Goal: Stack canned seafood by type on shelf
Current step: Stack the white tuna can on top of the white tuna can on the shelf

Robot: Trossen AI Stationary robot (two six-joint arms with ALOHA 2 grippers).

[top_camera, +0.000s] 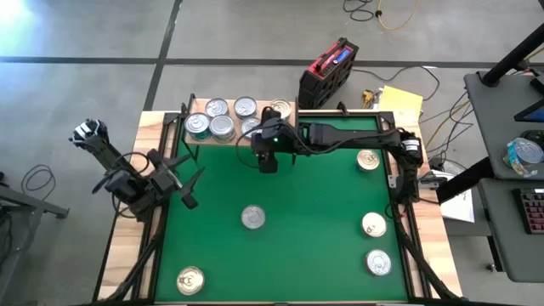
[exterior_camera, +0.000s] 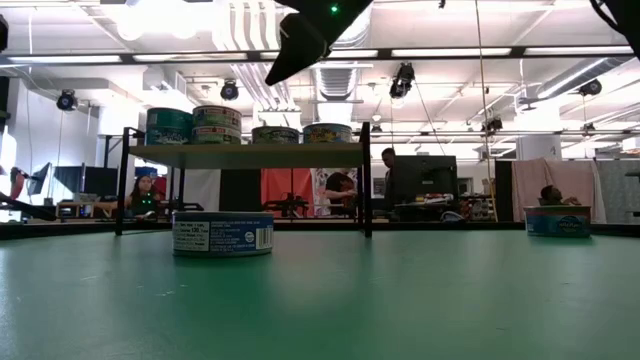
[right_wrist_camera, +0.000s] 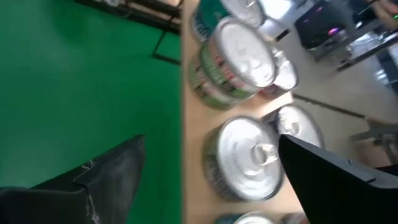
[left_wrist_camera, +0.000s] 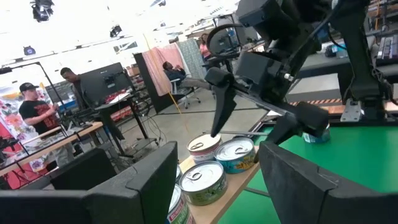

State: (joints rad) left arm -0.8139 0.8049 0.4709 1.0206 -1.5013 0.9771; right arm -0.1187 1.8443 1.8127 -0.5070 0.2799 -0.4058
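The shelf [top_camera: 285, 105], a light-wood board on black legs, stands at the mat's far left and carries several tins [top_camera: 223, 127], some stacked [exterior_camera: 194, 125]. More canned seafood lies on the green mat: one tin in the middle [top_camera: 252, 218], another at the near left [top_camera: 189, 280], three along the right [top_camera: 374, 224]. My right gripper [top_camera: 268, 161] hovers open above the shelf's right end, over a silver-topped tin [right_wrist_camera: 245, 158], touching nothing. My left gripper [top_camera: 187, 183] waits open at the mat's left edge, level, pointing at the shelf.
A red and black case [top_camera: 327, 72] and a yellow pad [top_camera: 399, 102] lie beyond the table's far edge. A black frame [top_camera: 391, 170] borders the mat. The mat is bare between its centre tin and the right-hand tins. People sit at desks in the room behind [left_wrist_camera: 31, 106].
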